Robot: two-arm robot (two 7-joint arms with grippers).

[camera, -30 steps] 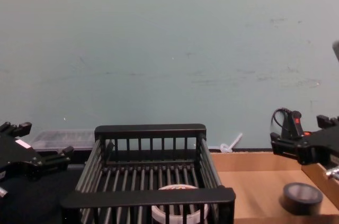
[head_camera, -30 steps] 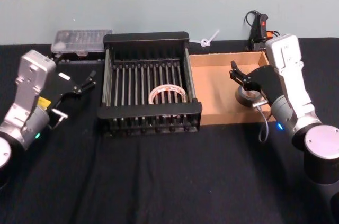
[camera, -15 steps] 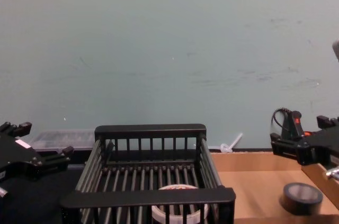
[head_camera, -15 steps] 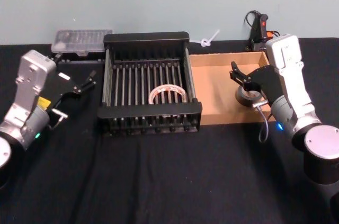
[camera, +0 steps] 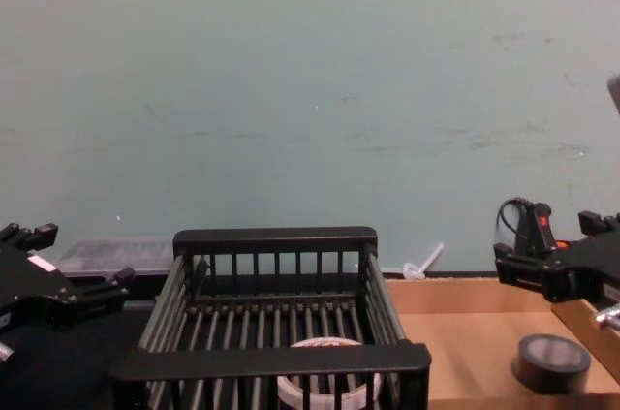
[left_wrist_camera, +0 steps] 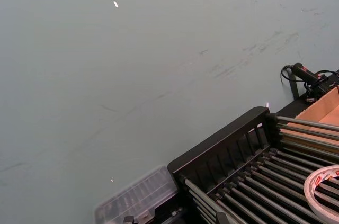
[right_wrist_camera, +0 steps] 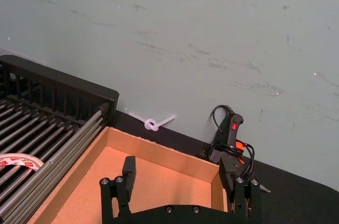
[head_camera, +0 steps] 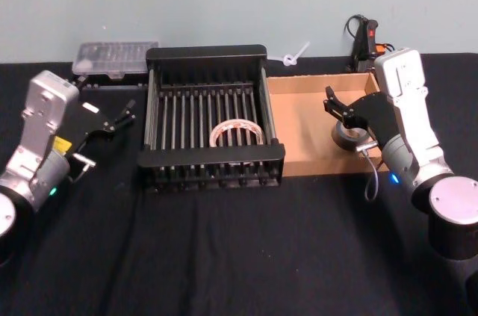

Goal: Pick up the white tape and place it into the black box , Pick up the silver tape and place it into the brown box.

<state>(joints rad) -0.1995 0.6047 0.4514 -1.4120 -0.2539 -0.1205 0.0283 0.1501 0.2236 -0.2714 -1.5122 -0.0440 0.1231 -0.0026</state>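
From my seat, the black box (head_camera: 208,110) stands mid-table with its top open; its thick rims and barred walls block any sideways entry, and the white tape (head_camera: 237,134) takes up the near right part of its slatted floor. The brown box (head_camera: 299,118) touches its right wall, low-sided and open above, with bare floor left of the silver tape (head_camera: 348,135). My right gripper (head_camera: 345,111) hangs over that roll, fingers spread apart. My left gripper (head_camera: 112,116), fingers parted, sits just left of the crate over bare black table (head_camera: 224,249). A clear plastic case (head_camera: 116,57) and a black corded tool (head_camera: 364,39) crowd the far edge.
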